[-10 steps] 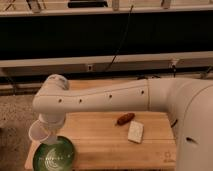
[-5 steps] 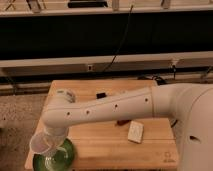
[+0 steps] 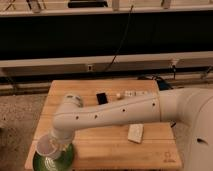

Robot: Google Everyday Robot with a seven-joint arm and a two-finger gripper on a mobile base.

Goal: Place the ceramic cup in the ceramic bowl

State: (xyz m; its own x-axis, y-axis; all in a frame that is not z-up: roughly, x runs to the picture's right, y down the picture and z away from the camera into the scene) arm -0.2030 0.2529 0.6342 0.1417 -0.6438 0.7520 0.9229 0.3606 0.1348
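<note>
The ceramic cup (image 3: pixel 47 147) is small, white and tapered. It hangs tilted over the left rim of the ceramic bowl (image 3: pixel 62 160), a wide green dish at the front left corner of the wooden table (image 3: pixel 150 152). My gripper (image 3: pixel 55 144) is at the end of the white arm (image 3: pixel 115 112), which reaches in from the right. It is opening to release the cup just above the bowl. The arm's wrist hides much of the bowl.
A flat white rectangular block (image 3: pixel 135 132) lies on the table right of centre. A small black object (image 3: pixel 101 98) and a few small pale items (image 3: pixel 125 93) lie near the table's far edge. A dark wall with cables runs behind the table.
The arm has swung toward the front of the table and lowered. The cup has moved with the gripper down toward the bowl's left side. The black object now shows behind the arm.
</note>
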